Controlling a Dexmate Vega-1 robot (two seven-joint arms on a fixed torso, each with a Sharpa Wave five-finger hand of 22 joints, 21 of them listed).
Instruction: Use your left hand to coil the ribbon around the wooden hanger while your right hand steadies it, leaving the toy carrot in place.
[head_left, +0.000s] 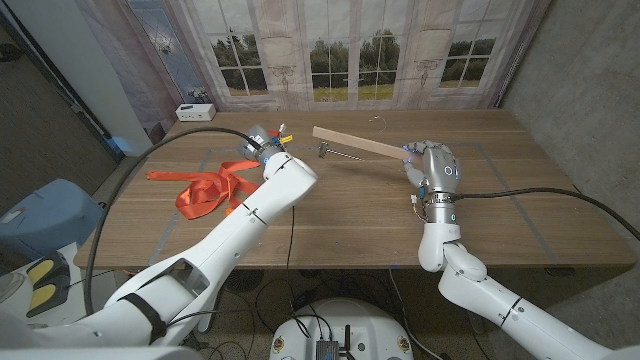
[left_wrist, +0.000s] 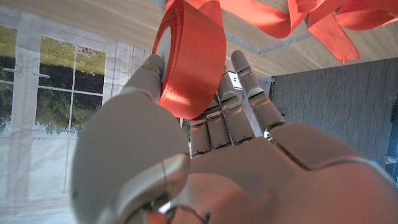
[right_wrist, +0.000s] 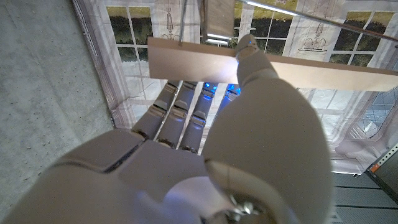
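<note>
L hand (left_wrist: 205, 155) is gripping an orange ribbon roll (left_wrist: 189, 56) — thumb on one side, fingers (left_wrist: 249, 93) behind the other, roll standing on edge between them. In the head view the L hand (head_left: 262, 145) is sitting at the end of the white L arm (head_left: 230, 235), near table centre-left, w/ something small and yellow-red just past it; too small to tell what it is, possibly the ribbon roll and a yellow tag.

Loose ribbon (head_left: 205, 190) is lying in a heap of loops on the wooden table (head_left: 350, 230), to the robot's left of the L hand, w/ one tail running out toward the table's left edge. The left wrist view is showing the same loose ribbon (left_wrist: 292, 18) spread on the tabletop beyond the roll.

R hand (head_left: 435, 172) is clamping one end of the wooden hanger (head_left: 358, 145) — the bar is slanting across the table's far middle, reaching from the R hand toward the L hand, metal hook (head_left: 330, 151) hanging near its centre. In the right wrist view the R hand (right_wrist: 205, 143) is wrapping the hanger bar (right_wrist: 298, 68), thumb over the front face, fingers (right_wrist: 180, 106) behind it.

No ribbon is showing on the hanger bar itself. A small white box (head_left: 195, 111) is sitting at the table's far left corner.
</note>
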